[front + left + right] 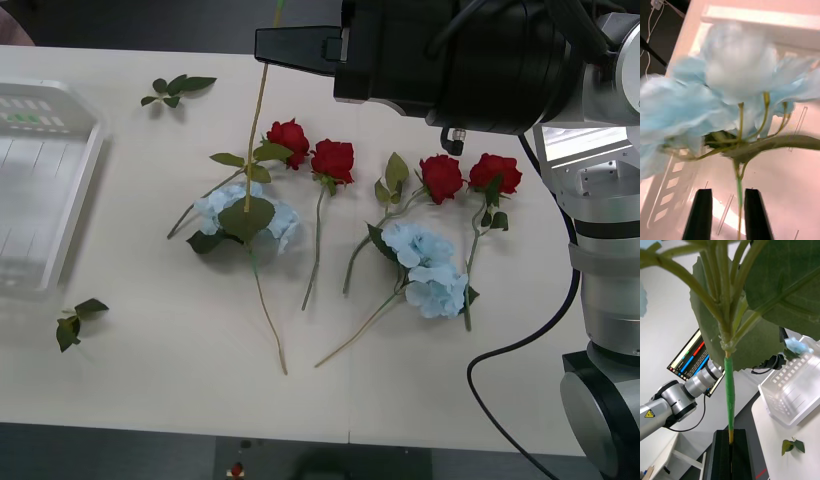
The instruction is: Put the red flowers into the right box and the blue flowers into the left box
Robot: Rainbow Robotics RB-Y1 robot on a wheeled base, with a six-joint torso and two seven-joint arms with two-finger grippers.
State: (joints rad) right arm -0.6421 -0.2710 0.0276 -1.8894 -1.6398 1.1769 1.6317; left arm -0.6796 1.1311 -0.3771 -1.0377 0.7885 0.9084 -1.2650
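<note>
My right gripper hangs high over the table, shut on the long thin stem of a blue flower. Its broad leaves spread past the black fingers, and the stem's low end overlaps a blue cluster on the table. My left gripper is open over the left box, its black fingers on either side of the stem of another blue flower. Several red flowers lie in a row mid-table, and two blue flowers lie either side of centre. The left box sits at the table's left edge. The right box is out of view.
Loose green leaf sprigs lie at the back left and near the front left. The left arm reaches toward the clear tray. The right arm's cable hangs by the table's right front.
</note>
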